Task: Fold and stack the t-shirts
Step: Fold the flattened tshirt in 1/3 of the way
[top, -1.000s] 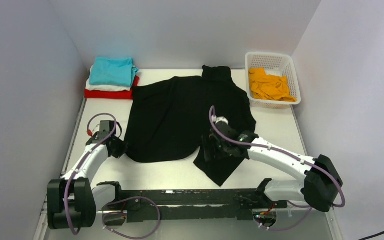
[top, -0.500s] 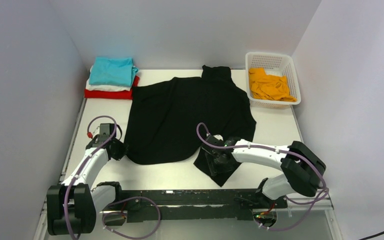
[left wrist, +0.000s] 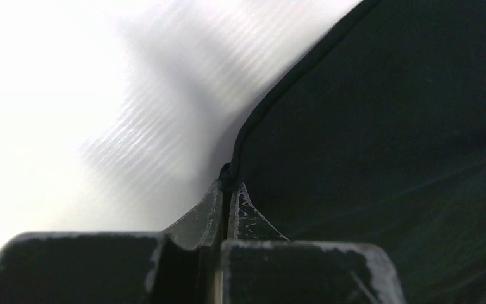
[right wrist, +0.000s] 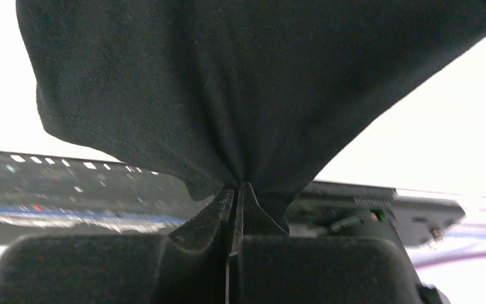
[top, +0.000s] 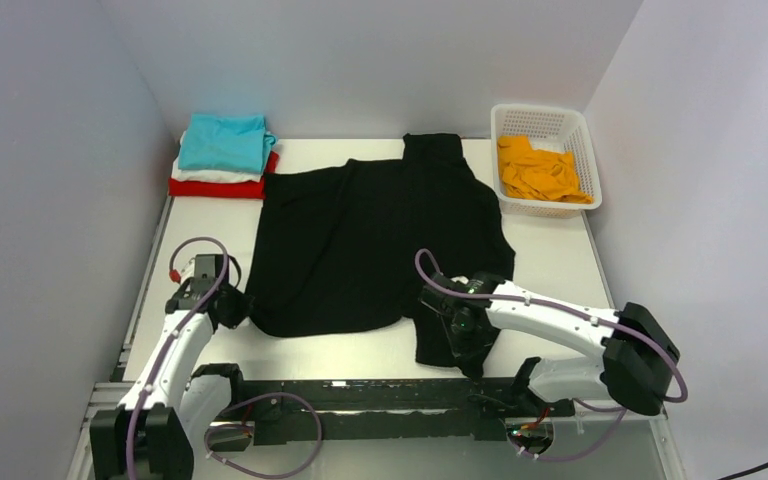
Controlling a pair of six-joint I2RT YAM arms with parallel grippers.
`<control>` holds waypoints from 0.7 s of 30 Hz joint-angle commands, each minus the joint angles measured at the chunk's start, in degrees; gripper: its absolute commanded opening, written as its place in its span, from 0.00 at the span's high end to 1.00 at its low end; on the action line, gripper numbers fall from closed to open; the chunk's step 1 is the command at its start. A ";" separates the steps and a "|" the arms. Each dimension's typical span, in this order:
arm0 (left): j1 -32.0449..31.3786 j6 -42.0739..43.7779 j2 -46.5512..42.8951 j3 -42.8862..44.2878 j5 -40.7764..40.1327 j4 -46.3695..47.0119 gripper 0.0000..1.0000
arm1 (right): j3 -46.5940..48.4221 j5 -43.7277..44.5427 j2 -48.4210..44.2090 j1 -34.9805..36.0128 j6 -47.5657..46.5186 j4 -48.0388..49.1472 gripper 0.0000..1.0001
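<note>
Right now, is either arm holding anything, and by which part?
Both hold the black t-shirt. The left gripper pinches its hemmed edge at the near left corner; the right gripper pinches bunched cloth at its near right end.

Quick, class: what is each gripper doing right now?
Left gripper: shut on the black t-shirt, at its hem.
Right gripper: shut on the black t-shirt.

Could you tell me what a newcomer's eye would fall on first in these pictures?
The large black t-shirt spreads across the middle of the white table. The left gripper pinches its near-left hem and the right gripper pinches its near-right part. At the back left, a teal t-shirt tops a folded stack with a red t-shirt at the bottom. At the back right, a white lattice basket holds a crumpled orange t-shirt.
</note>
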 commanded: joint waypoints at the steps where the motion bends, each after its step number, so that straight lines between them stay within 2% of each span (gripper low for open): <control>1: -0.15 -3.04 -5.30 1.59 -6.12 -13.30 1.00 | 2.77 -3.15 -4.67 0.03 0.21 -17.25 1.00; 7: -0.44 -5.60 -12.69 0.35 -5.40 -19.32 1.00 | 3.88 -12.25 -7.98 0.19 -2.68 -19.84 1.00; 12: -0.51 -5.15 -14.77 -0.09 -2.11 -17.72 1.00 | 4.54 -9.67 -8.97 -0.93 -1.77 -17.66 1.00; 17: -1.24 -7.04 -15.77 3.38 -1.66 -19.27 1.00 | 10.02 -2.51 -11.18 -10.63 -5.88 -20.23 1.00; 21: -5.45 -12.52 -20.14 2.54 -1.93 -21.16 1.00 | 12.04 -7.46 -10.76 -17.29 -14.06 -17.17 1.00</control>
